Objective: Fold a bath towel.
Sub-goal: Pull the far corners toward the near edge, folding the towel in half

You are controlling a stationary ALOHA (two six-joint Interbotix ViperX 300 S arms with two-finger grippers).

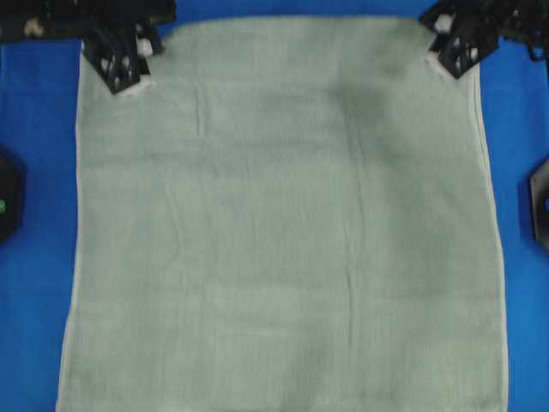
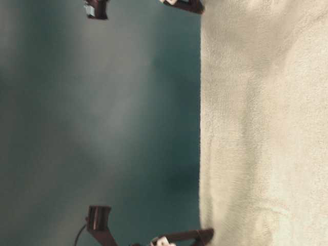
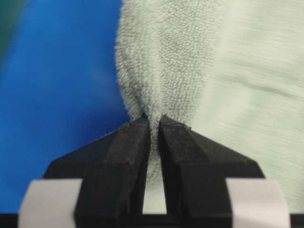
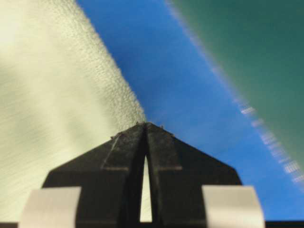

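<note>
Bath towel (image 1: pixel 283 232) corners sit clamped in both jaws, a pinch wrist and overhead views reveal.

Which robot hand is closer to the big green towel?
Neither, it's a tie. The left gripper pinches one top corner of the bath towel, and the right gripper pinches the other top corner, as seen from overhead. Both are touching it.

No text, label, brand, number or sign can be read in any of the four views.
</note>
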